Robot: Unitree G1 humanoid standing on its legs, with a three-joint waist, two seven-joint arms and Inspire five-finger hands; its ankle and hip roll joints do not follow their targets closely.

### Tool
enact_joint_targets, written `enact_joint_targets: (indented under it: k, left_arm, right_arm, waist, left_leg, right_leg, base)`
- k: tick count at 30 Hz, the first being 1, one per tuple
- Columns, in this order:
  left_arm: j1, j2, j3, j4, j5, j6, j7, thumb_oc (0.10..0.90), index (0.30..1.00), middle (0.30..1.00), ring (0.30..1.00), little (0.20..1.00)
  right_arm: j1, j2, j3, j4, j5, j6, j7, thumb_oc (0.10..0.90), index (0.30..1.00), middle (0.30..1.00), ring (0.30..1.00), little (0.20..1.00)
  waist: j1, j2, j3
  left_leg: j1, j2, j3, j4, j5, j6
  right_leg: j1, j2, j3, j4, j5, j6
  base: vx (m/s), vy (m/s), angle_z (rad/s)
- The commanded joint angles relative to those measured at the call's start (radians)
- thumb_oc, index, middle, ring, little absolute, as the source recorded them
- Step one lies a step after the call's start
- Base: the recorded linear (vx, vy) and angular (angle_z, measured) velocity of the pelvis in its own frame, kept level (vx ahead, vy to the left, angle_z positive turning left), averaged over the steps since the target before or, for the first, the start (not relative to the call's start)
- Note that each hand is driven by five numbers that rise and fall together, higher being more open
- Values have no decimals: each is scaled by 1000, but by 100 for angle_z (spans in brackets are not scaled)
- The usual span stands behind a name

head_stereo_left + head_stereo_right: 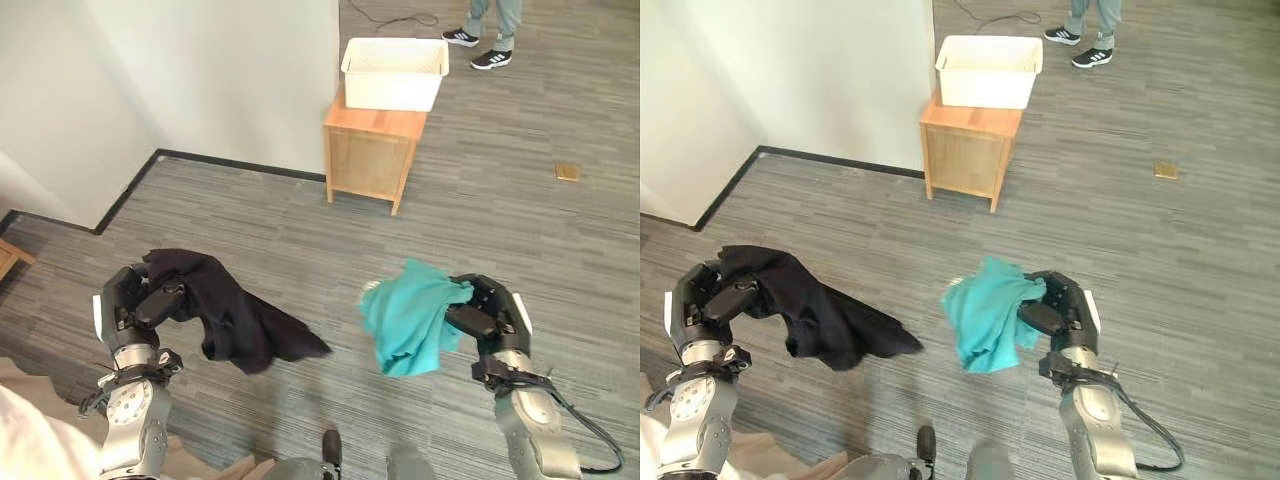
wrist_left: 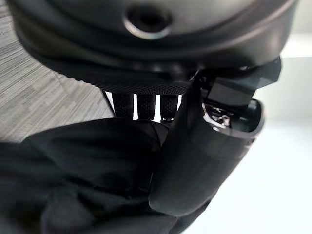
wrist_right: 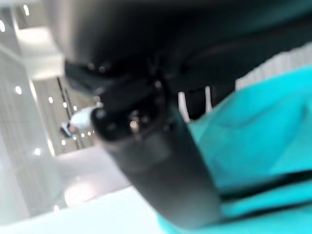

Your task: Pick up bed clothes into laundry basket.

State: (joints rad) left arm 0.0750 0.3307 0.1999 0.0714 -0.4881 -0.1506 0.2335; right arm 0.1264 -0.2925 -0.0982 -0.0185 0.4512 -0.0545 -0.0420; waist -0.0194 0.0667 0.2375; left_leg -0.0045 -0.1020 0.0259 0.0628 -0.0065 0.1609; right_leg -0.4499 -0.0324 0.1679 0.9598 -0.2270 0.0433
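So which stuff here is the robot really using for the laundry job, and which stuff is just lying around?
Part of the job:
- black garment, held up in the left hand
- teal garment, held up in the right hand
- white laundry basket, on the wooden cabinet

Just lying about:
- small brown object on the floor
- a person's shoes beyond the basket

Silver-grey arms end in the dark left hand (image 1: 135,300) and right hand (image 1: 490,310)
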Motion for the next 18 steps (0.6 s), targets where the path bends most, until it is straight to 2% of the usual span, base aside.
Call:
enact_joint_targets:
  k: [1,5,6,7,9,11,13,14,15,16,17,18]
  left_arm:
    - [-52,110,54,-101,19,-110,-34,400,300,300,300,300]
    - [-52,110,54,-101,19,-110,-34,400,300,300,300,300]
    - [-52,107,52,-96,22,-107,-37,400,300,300,300,300]
    - [-29,90,35,-71,30,-102,-48,400,300,300,300,300]
    - [-30,93,28,-62,35,-101,-61,400,300,300,300,300]
    - [-36,93,29,-62,41,-101,-69,400,300,300,300,300]
    - [-28,84,22,-59,39,-99,-80,400,300,300,300,300]
    - [-27,84,22,-59,39,-99,-80,400,300,300,300,300]
    - [-27,77,18,-64,34,-96,-84,400,300,300,300,300]
    - [-27,69,14,-61,27,-95,-91,400,300,300,300,300]
    - [-31,47,-2,-57,-6,-99,-93,400,300,300,300,300]
    - [-41,44,0,-59,-33,-106,-88,400,300,300,300,300]
  right_arm:
    - [-68,-54,-129,-76,35,-106,10,400,300,300,300,300]
    - [-68,-54,-129,-76,35,-106,10,400,300,300,300,300]
    - [-63,-49,-141,-77,41,-104,8,400,300,300,300,300]
    - [-33,-34,-177,-90,69,-110,14,400,300,300,300,300]
    - [-12,-33,-190,-91,79,-109,18,400,300,300,300,300]
    - [0,-39,-195,-92,83,-116,22,400,300,300,300,300]
    - [10,-46,-187,-93,80,-115,20,400,300,300,300,300]
    - [11,-47,-187,-93,80,-115,20,400,300,300,300,300]
    - [10,-53,-183,-95,77,-112,21,400,300,300,300,300]
    - [9,-62,-181,-91,90,-109,32,400,300,300,300,300]
    - [22,-59,-189,-87,99,-119,22,400,300,300,300,300]
    - [18,-65,-196,-88,102,-126,13,400,300,300,300,300]
  waist:
    - [-46,0,-65]
    - [-49,1,-62]
    - [-52,-8,-66]
    - [-97,-32,-91]
    - [-117,-39,-103]
    - [-129,-43,-123]
    - [-144,-48,-151]
    - [-147,-44,-151]
    - [-148,-38,-157]
    - [-156,-21,-172]
    - [-166,6,-175]
    - [-168,11,-175]
  left_leg:
    - [15,50,-59,-70,-43,-118]
    - [18,51,-62,-70,-43,-118]
    - [35,48,-64,-65,-63,-124]
    - [162,70,-159,-83,-143,-164]
    - [207,83,-200,-70,-165,-170]
    - [259,106,-233,-66,-180,-181]
    - [314,154,-238,-47,-177,-210]
    - [317,160,-241,-49,-177,-211]
    - [326,184,-232,-37,-160,-224]
    - [340,231,-230,-16,-108,-248]
    - [274,283,-227,66,68,-280]
    - [237,306,-205,145,181,-297]
  right_leg:
    - [127,13,-9,-278,121,23]
    - [132,13,-12,-280,121,23]
    - [128,-1,-14,-346,116,34]
    - [102,30,52,-819,222,127]
    - [101,35,60,-958,268,151]
    - [84,53,25,-1038,299,173]
    - [95,37,-68,-1006,352,173]
    - [96,40,-73,-1004,350,171]
    - [93,36,-116,-961,351,159]
    - [74,46,-142,-889,329,131]
    - [96,59,-125,-848,301,100]
    - [109,54,-126,-829,285,94]
  base:
    - [173,-33,105]
    - [36,-10,45]
    - [1052,-383,-13]
    - [1205,-453,-25]
    - [837,-352,76]
    - [524,-347,75]
    - [477,-416,28]
    - [255,-266,31]
    - [287,-329,29]
    - [412,-507,14]
    - [426,-523,13]
    - [403,-455,17]
